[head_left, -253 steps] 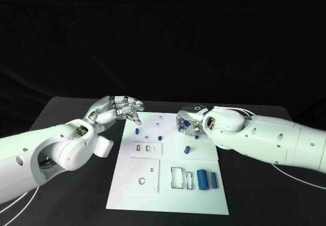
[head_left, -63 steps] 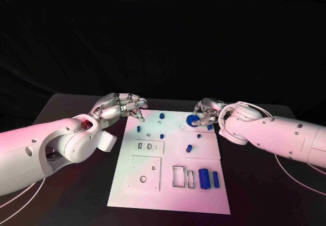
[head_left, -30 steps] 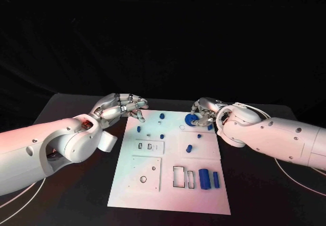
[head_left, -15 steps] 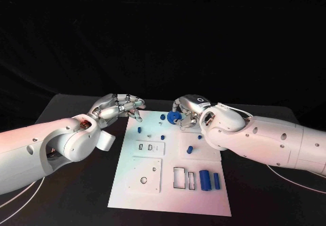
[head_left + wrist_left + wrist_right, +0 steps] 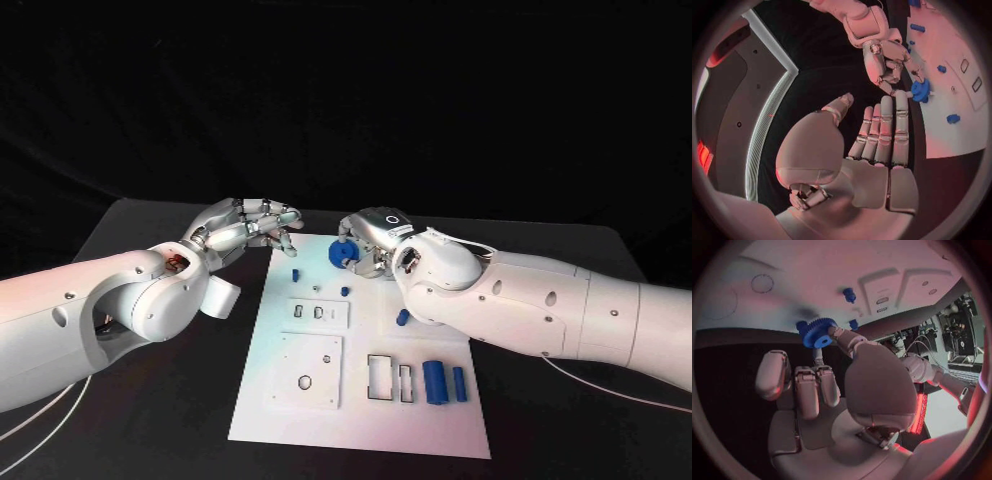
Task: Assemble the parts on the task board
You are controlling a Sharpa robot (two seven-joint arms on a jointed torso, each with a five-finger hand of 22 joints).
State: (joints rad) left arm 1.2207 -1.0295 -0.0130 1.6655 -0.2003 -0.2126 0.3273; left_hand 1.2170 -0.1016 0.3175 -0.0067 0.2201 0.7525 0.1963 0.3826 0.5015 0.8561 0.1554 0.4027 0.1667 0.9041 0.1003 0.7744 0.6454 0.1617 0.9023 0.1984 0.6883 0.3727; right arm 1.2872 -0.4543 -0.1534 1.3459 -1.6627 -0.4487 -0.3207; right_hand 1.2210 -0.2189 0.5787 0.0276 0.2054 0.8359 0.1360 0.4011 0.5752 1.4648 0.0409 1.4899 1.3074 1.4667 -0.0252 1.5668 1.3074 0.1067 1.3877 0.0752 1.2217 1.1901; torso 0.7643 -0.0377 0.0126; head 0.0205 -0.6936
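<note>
The black counter [image 5: 144,240] carries the white task board [image 5: 361,420], the landmark here. The right robot hand [image 5: 368,240] hovers over the board's far end and pinches a blue gear [image 5: 342,252] between thumb and fingertip, just above the plate. The left robot hand [image 5: 248,226] hangs just off the board's far left corner, holding nothing, fingers loosely curled but apart. Two blue cylinders [image 5: 434,381] lie side by side near the board's near right edge, beside an open rectangular slot [image 5: 375,376]. Small blue pegs [image 5: 294,274] sit toward the far end. Judging by this, assembly is early: the gear is not yet seated, and the cylinders and several recesses remain unfilled.
</note>
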